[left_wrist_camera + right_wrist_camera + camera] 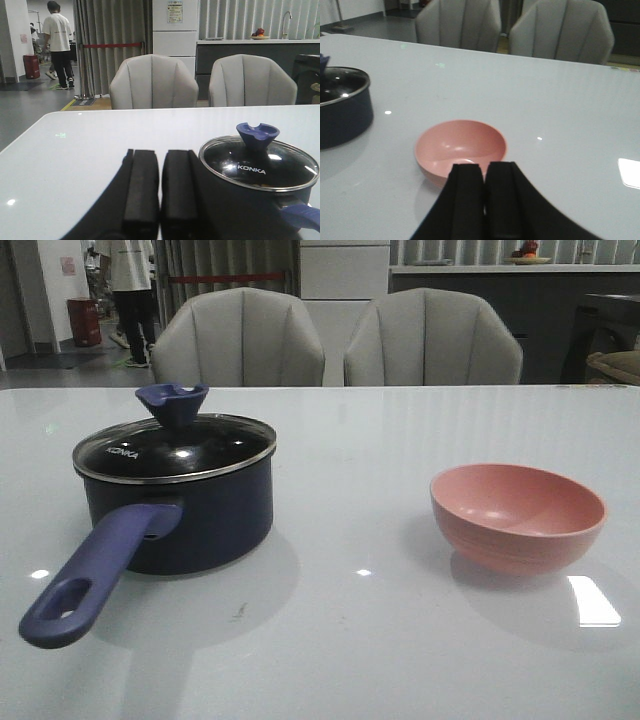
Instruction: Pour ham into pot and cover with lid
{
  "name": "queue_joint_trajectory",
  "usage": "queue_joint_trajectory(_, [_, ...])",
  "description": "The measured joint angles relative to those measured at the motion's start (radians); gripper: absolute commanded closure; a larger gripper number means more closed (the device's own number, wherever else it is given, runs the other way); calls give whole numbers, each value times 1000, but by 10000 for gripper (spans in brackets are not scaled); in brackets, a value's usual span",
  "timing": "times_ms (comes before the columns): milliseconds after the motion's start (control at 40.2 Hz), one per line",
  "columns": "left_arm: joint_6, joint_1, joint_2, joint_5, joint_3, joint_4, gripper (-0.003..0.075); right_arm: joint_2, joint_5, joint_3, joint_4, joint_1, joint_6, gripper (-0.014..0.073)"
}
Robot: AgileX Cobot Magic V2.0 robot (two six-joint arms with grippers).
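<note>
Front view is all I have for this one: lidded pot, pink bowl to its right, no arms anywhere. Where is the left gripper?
Observer: The left wrist view shows the left gripper low beside the pot, fingers pressed together and holding nothing.
Operator: And the right one?
Observer: The right gripper is shut and empty, hanging just short of the pink bowl without touching it.
Operator: Is that bowl bare to the bottom? My angle is shallow.
Observer: Yes. The right wrist view looks down into it and the whole inside is bare.
</note>
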Motion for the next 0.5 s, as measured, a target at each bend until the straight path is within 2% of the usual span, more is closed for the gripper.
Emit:
queue_joint_trajectory(224, [0, 0, 0, 0, 0, 0, 607, -45, -42, 60, -188, -102, 145, 450])
queue_joint_trajectory(497, [0, 0, 0, 0, 0, 0, 607, -141, -92, 128, -221, -107, 179, 450])
